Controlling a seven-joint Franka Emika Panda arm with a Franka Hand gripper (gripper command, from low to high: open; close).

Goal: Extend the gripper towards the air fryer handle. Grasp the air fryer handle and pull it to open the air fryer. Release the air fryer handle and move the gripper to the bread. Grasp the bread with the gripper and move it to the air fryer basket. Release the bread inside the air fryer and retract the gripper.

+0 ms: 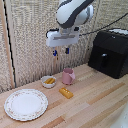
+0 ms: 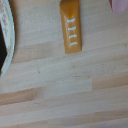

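The bread lies on the table before the cup; bowl and plate toward the exterior view's left — air fryer far right.

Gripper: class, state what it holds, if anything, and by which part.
Nothing. The gripper hangs in the air above the table, apart from the bread.

Air fryer cut off by exterior view's right edge. Arm top cut off. Gripper open. Bits in bowl blurry. Wrist view: plate and cup cut off.
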